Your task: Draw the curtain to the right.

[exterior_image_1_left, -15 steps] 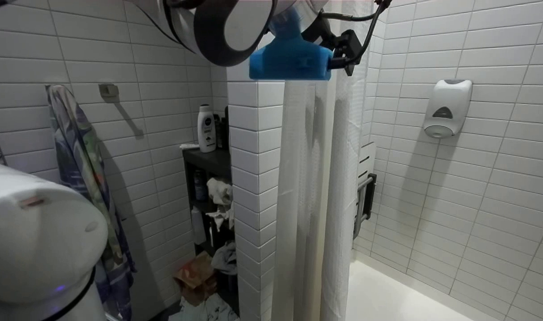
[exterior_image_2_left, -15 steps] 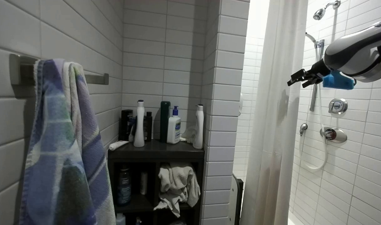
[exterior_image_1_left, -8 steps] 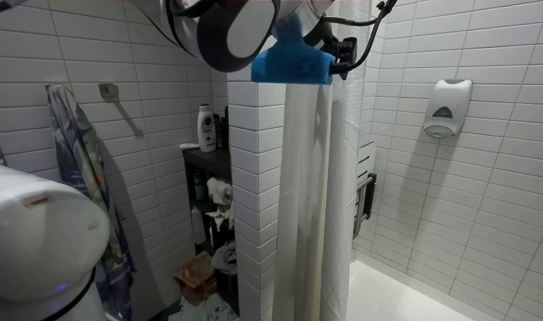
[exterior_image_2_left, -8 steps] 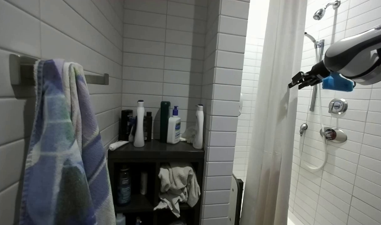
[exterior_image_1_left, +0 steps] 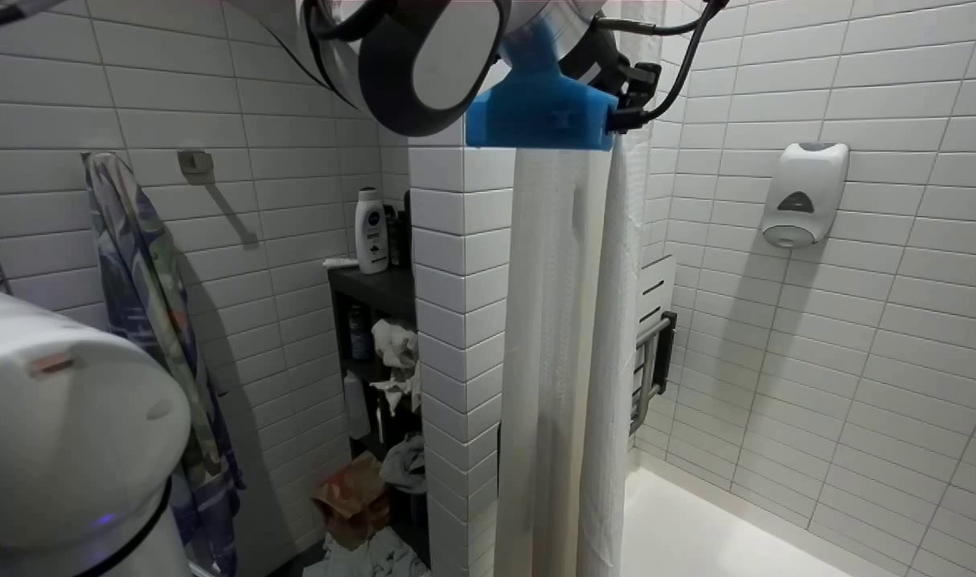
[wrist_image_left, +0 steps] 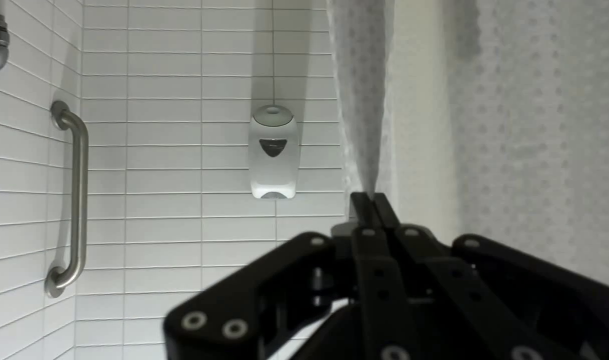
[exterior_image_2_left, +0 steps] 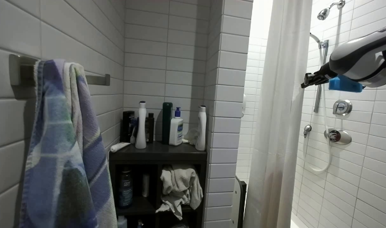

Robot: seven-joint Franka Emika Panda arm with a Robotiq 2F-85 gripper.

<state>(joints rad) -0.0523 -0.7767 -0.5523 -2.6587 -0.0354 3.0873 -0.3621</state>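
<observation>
The curtain (exterior_image_2_left: 275, 104), white and softly folded, hangs full height beside the tiled pillar in both exterior views. In the wrist view a fold of the curtain (wrist_image_left: 362, 100) narrows to a point between the fingertips of my gripper (wrist_image_left: 369, 196), which is shut on it. Seen from an exterior view, the gripper (exterior_image_2_left: 304, 85) reaches the curtain's right-hand edge from the right, with the arm behind it. In an exterior view the blue mount (exterior_image_1_left: 541, 116) on the wrist hides the fingers, and the curtain (exterior_image_1_left: 564, 361) hangs below it.
A white tiled pillar (exterior_image_2_left: 228, 110) stands left of the curtain. Dark shelves (exterior_image_2_left: 158, 155) bear bottles, and a towel (exterior_image_2_left: 69, 142) hangs nearby. Shower fittings (exterior_image_2_left: 338, 136) lie behind the arm. The wrist view shows a grab bar (wrist_image_left: 79, 190) and a soap dispenser (wrist_image_left: 273, 152).
My gripper has gone from open to shut on the curtain's edge. It has shifted slightly right in an exterior view, and the pinched fold is pulled into a point.
</observation>
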